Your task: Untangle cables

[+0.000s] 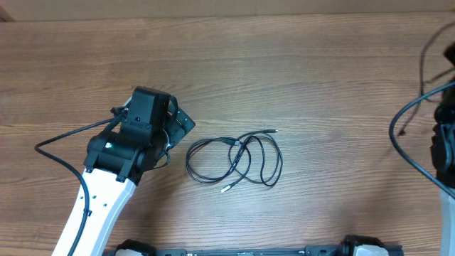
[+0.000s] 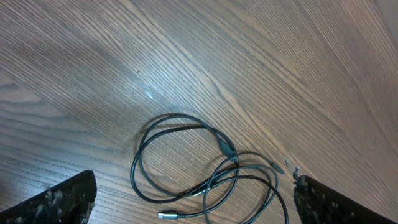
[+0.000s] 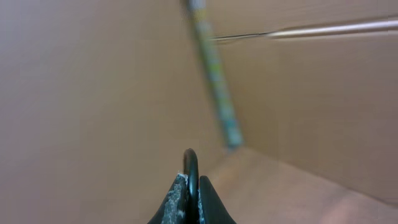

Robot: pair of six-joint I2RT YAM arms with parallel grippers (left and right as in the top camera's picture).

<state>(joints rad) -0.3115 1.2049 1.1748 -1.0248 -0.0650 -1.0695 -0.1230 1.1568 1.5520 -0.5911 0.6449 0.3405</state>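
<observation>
The cables [image 1: 234, 160] lie as one loose tangle on the bare desk [image 1: 320, 71], near the centre, and what matters is how they sit relative to the left tool [image 1: 179, 117]. The tangle is to the right of that tool and slightly nearer. Its leftmost loop is just beside the tool but not touching it. The left wrist view shows the left tool spread wide apart and holding nothing, with the loops framed in the open gap ahead of it. The tangle is wider left to right than it is near to far. One plug end [image 1: 274, 131] sticks out at its far right, and another plug end [image 1: 226, 189] trails toward the near edge. The right tool [image 3: 190, 179] is pressed together, faces a plain wall, and is well apart from the cables at the far right of the scene. The left arm is clearly closer, so the first reach would likely be a short one to the right and slightly nearer.
</observation>
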